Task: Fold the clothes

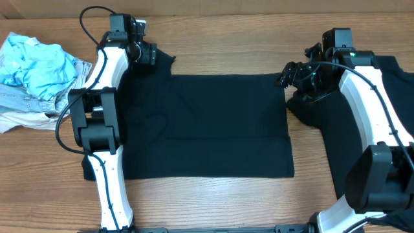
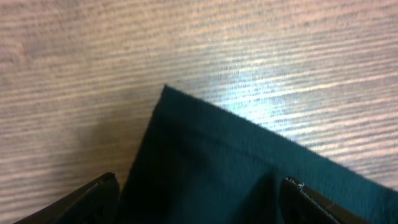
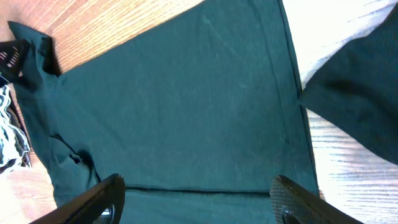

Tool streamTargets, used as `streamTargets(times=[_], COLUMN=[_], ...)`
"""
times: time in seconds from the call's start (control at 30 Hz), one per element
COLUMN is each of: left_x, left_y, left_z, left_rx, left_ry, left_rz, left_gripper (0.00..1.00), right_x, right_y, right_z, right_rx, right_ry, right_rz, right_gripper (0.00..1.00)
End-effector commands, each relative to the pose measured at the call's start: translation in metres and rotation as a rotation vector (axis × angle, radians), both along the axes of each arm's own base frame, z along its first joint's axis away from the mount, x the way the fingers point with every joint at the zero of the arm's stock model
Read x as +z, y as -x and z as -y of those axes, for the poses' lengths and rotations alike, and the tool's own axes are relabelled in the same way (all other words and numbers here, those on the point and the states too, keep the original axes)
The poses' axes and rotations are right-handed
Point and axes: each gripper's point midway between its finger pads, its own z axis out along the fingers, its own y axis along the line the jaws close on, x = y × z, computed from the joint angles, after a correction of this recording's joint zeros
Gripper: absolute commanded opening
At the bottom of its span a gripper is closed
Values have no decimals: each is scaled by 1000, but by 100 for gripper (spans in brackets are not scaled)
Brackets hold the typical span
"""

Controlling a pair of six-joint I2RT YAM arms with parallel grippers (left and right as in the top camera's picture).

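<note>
One black T-shirt [image 1: 213,123] lies spread flat mid-counter [image 1: 220,45], roughly a rectangle, its left edge running under the left arm. We see a faint horizontal line across its lower half in the overhead view. It may be a fold edge or just a seam; we cannot tell. No collar or tag shows, so we cannot say which way it faces. The left pincer [image 1: 150,54] sits at the shirt's far-left corner. In the left wrist view its fingers [image 2: 93,196] stand wide apart with the pointed cloth corner lying between them, not clamped. The right pincer [image 1: 289,73] hovers by the far-right corner, also wide and holding nothing, and the right wrist view looks down on the flat panel. A second black garment [image 1: 309,111] lies bunched at the right, partly under the right arm and touching the first shirt's right edge; we judge it unfolded. A pale blue heap [image 1: 35,61] on denim sits at the far left, apart from the work. Our read is that we are early in the task: one shirt is laid out and squared, with at most one fold in. What remains is to grip both far corners, fold this shirt down to size, then do the bunched one.
</note>
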Motion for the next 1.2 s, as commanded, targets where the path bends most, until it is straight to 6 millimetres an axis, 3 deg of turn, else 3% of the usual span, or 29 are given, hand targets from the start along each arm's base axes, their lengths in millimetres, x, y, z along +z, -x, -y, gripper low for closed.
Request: streamTargets(times=[0.0,0.1,0.2,0.37,0.5,0.63,0.7,0.8,0.83,1.17], left_x=[-6,1,1,-16,-30,-32,-30,-27,-22,62], left_y=[-7,-17,-20,-24,-25,-25,-26,-24,-23,-15], left_z=[0,-6,-8,-4,-5,-6,-5,1,4,2], left_rx=[17,39,67,75,75,88,91,79,74,69], left_ry=[13,22,40,54,55,66,74,110,132,130], left_rz=[19,66,77,80,73,73,77,61,51,58], left_gripper=[85,84,73,60,58,56,42,9,4,4], right_x=[9,9,9,8,7,6,6,7,6,9], right_y=[-2,-1,-1,1,6,9,9,4,-1,-56], right_z=[-2,-2,-2,-2,-2,-2,-2,0,3,37], right_rx=[6,6,6,6,6,6,6,7,1,-74], right_ry=[-9,-10,-9,-10,-10,-10,-10,2,25,214], right_rz=[23,20,17,11,-13,-26,-27,-4,18,226], right_gripper=[78,78,78,74,74,74,73,73,73,65])
